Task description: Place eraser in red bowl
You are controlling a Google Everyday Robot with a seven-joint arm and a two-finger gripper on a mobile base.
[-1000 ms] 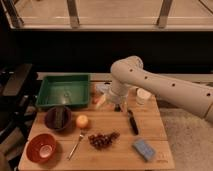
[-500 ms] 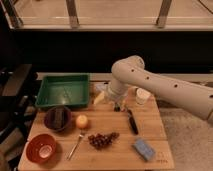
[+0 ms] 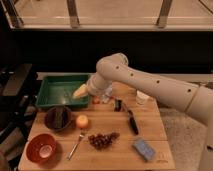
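Down and to the right of the claw (image 3: 111, 99), near it but apart, lies the eraser (image 3: 132, 122), a dark block flat on the wooden table (image 3: 155, 125). My first worry is picking the wrong thing. Further out the same way lies a blue-grey block (image 3: 145, 149), and an overshoot could put me on that instead. The eraser is also low and narrow, so a descent slightly off its line might shove it along the wood rather than catch it.

The carry is the other risk. The red bowl (image 3: 41, 148) sits well away, down and far to the left of the claw. The path there passes left of the grapes (image 3: 102, 140), a utensil (image 3: 77, 143) and an orange ball (image 3: 82, 121). The darker bowl (image 3: 57, 117) comes first on that side, so an early drop would land in it.

I cannot tell whether the claw is open or closed. It hangs under the wrist, over the right part of the green tray (image 3: 62, 92), and I can make out nothing held in it.
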